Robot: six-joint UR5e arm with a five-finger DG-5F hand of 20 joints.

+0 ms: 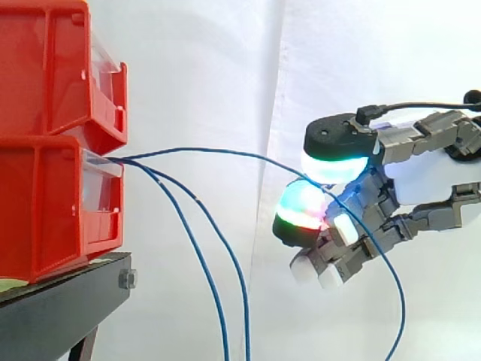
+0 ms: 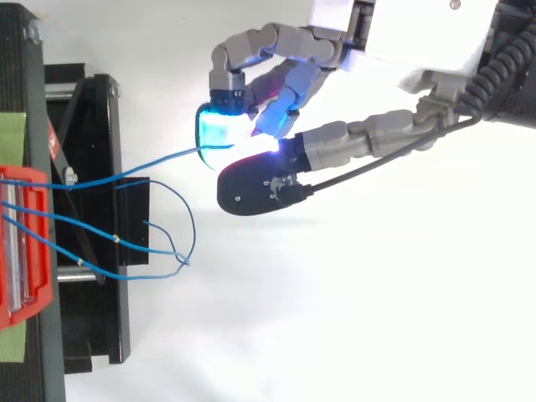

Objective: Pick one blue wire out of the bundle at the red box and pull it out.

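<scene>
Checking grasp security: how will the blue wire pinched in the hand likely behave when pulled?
Probably floppy: past the hand the blue wire droops in a long arc, and two other wires hang limp from the red box. Likely light, since it barely sags before the hand. Being thin, it may slip between the thick pads.

Side view: looking level across the work from beside the red bins [image 1: 52, 150], facing the white curtain [image 1: 225, 75], sitting close, framing the bins at left. Top view: looking straight down from above, just right of the bins, equally close. Sharing the bins' front, the blue wires [image 1: 194, 200] leaving it, the black stand [image 1: 60, 312] under them and the hand [image 1: 436, 180] right of them.
</scene>
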